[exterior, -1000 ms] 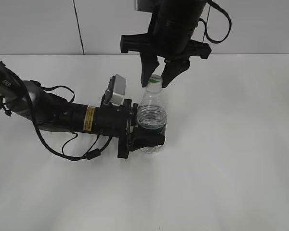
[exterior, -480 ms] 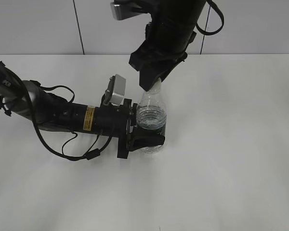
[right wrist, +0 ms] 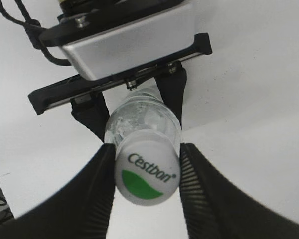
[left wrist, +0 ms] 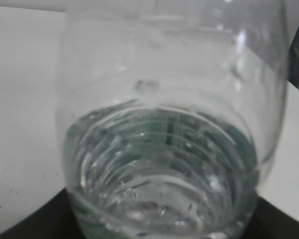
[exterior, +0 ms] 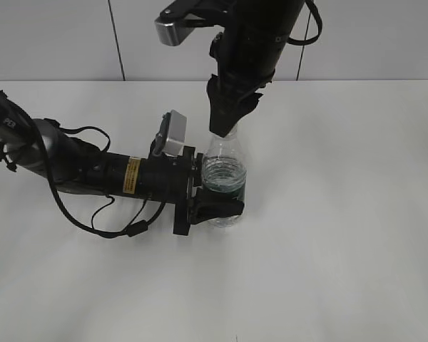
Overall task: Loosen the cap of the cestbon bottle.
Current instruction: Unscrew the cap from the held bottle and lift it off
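The cestbon bottle point(exterior: 225, 178) stands upright on the white table, clear, ribbed, with a dark green band. My left gripper point(exterior: 221, 206) lies level from the left and is shut on the bottle's lower body. In the left wrist view the bottle point(left wrist: 164, 149) fills the frame, with dark fingers point(left wrist: 25, 224) at the bottom corners. My right gripper point(exterior: 227, 125) comes down from above and hides the cap in the exterior view. In the right wrist view the white cap point(right wrist: 147, 172), marked with a green half-moon, sits between the ribbed pads of my right gripper point(right wrist: 147, 155), which is shut on it.
The left arm point(exterior: 93, 174) and its cables lie across the table's left side. A white wall point(exterior: 57, 35) runs behind the table's far edge. In the right wrist view the left arm's silver camera block point(right wrist: 124, 40) sits just behind the bottle.
My right gripper has turned roughly a sixth of a turn around the cap, so the cap seen between its fingers a second ago is now hidden. The left gripper and bottle stayed put.
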`<state>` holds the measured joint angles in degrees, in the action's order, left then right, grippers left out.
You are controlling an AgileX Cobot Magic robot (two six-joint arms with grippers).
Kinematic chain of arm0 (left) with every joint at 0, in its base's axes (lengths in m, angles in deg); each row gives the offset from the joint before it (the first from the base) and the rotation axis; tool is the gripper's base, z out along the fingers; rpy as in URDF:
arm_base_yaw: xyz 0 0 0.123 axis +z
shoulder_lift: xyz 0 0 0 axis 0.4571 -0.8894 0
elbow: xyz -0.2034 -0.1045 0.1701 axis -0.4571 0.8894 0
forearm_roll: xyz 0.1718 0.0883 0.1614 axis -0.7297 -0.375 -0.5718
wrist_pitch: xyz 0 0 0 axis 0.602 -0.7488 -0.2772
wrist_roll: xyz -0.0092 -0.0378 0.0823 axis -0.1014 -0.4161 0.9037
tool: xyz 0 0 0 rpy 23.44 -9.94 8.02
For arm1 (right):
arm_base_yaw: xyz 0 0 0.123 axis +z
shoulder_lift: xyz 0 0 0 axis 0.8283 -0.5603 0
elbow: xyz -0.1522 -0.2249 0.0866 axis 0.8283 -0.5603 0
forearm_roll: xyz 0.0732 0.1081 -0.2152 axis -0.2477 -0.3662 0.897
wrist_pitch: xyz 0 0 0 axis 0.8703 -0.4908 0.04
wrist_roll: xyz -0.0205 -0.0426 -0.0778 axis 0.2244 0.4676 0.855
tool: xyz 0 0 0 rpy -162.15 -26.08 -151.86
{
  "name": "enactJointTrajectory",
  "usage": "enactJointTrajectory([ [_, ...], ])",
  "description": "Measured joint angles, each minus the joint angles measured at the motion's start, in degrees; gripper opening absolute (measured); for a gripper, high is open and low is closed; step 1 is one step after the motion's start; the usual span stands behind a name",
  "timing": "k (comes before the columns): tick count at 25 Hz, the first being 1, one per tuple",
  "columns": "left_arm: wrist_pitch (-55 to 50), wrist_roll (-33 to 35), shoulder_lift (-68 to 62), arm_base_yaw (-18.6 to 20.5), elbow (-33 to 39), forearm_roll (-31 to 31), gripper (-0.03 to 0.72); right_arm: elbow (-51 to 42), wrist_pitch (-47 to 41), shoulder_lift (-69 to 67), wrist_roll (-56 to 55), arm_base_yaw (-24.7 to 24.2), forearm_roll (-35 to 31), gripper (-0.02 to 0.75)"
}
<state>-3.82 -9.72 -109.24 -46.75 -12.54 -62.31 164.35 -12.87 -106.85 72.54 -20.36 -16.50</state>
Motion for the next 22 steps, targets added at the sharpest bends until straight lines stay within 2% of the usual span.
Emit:
enactJointTrajectory([
  [10,0.0,0.1,0.0,0.0,0.0,-0.1,0.412,0.0,-0.1,0.0,11.9,0.0,0.4,0.301],
  [22,-0.1,0.1,0.0,0.0,0.0,-0.1,0.412,0.0,-0.1,0.0,13.1,0.0,0.9,0.301],
])
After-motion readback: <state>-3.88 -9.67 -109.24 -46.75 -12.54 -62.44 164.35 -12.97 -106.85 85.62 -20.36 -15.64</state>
